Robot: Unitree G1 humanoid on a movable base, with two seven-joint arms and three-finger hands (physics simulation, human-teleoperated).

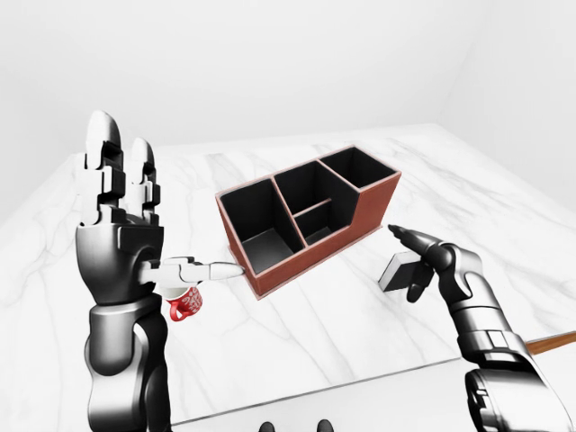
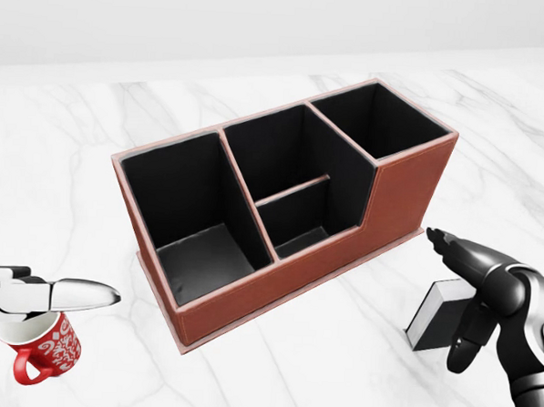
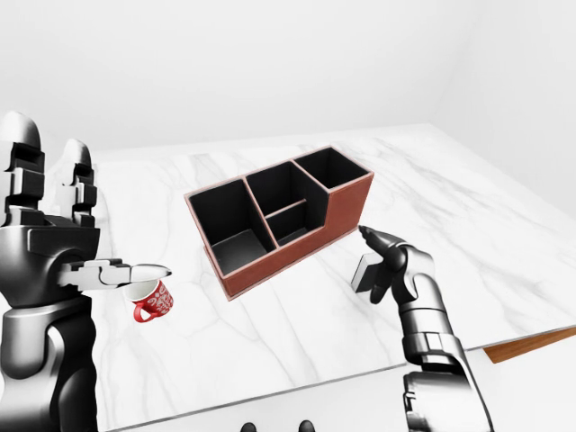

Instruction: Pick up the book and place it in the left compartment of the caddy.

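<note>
The book (image 2: 438, 311), black-covered with white page edges, lies on the marble table to the right of the caddy. The red-brown caddy (image 2: 277, 279) has black compartments; its left compartment (image 2: 193, 222) holds nothing. My right hand (image 2: 458, 300) is open and arches over the book's right end. Its index finger (image 2: 445, 242) points toward the caddy and its thumb (image 2: 460, 352) hangs down beside the book. No finger closes on the book. My left hand (image 1: 135, 216) is raised at the left, open, with its fingers upright and its thumb (image 2: 76, 294) pointing right.
A red mug (image 2: 41, 348) with a white pattern stands under my left thumb, left of the caddy. The table's near edge (image 1: 360, 382) runs along the bottom of the left-eye view. A brown strip (image 1: 551, 340) shows past its right corner.
</note>
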